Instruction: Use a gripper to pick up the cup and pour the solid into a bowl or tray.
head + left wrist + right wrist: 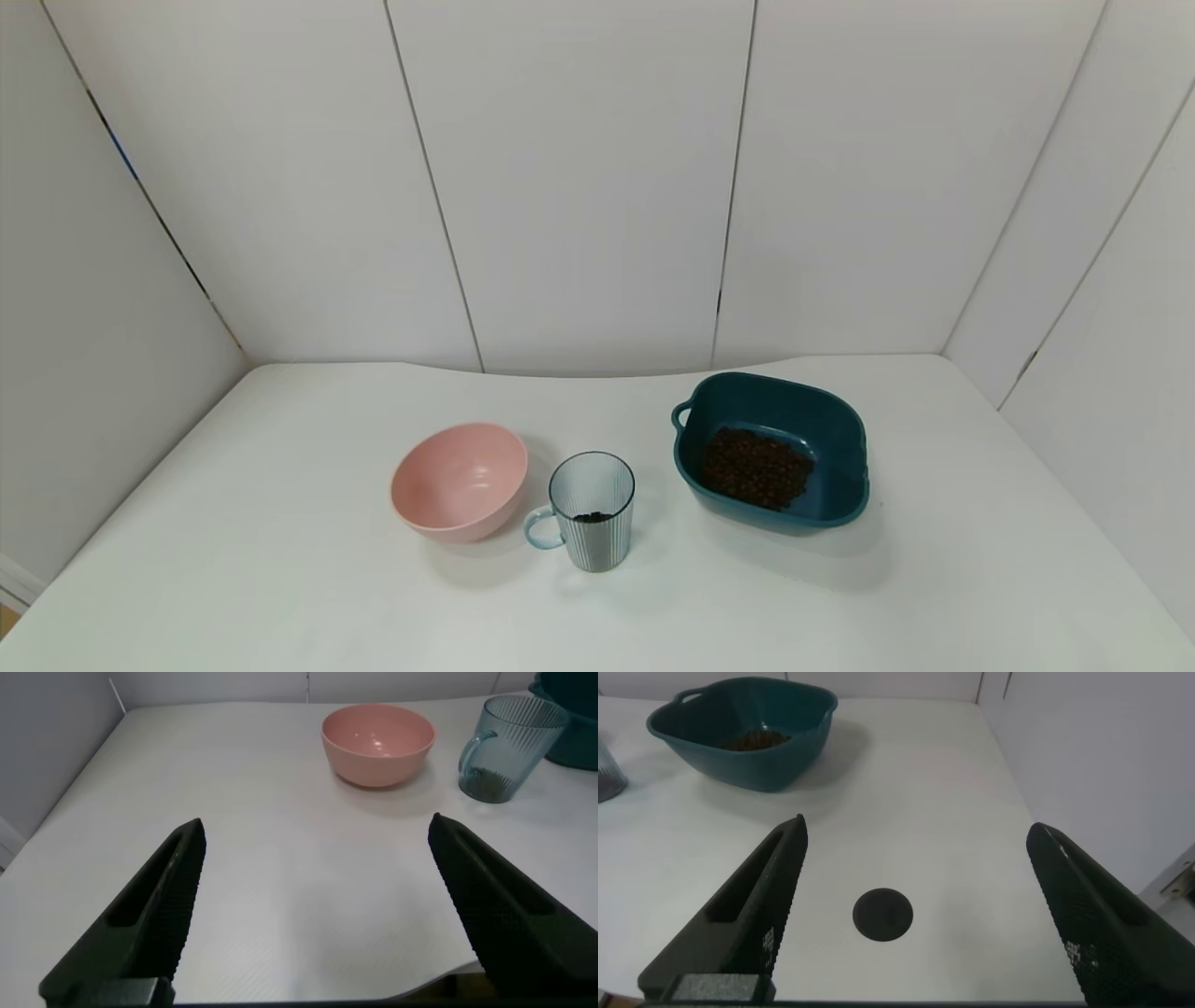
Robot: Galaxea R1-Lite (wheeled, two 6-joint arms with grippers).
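The ribbed pale blue cup [591,511] stands upright at the table's middle with a few dark beans [592,517] at its bottom; it also shows in the left wrist view [505,747]. The dark teal basin [771,452] to its right holds a heap of brown beans [754,467] and also shows in the right wrist view [744,730]. Neither gripper shows in the head view. My left gripper [318,831] is open and empty over the table's near left part. My right gripper [915,831] is open and empty over the near right part.
A round pink bowl [459,480] stands just left of the cup, close to it. A black round spot [882,914] lies on the white table [280,579] between the right fingers. White walls close in the table behind and at both sides.
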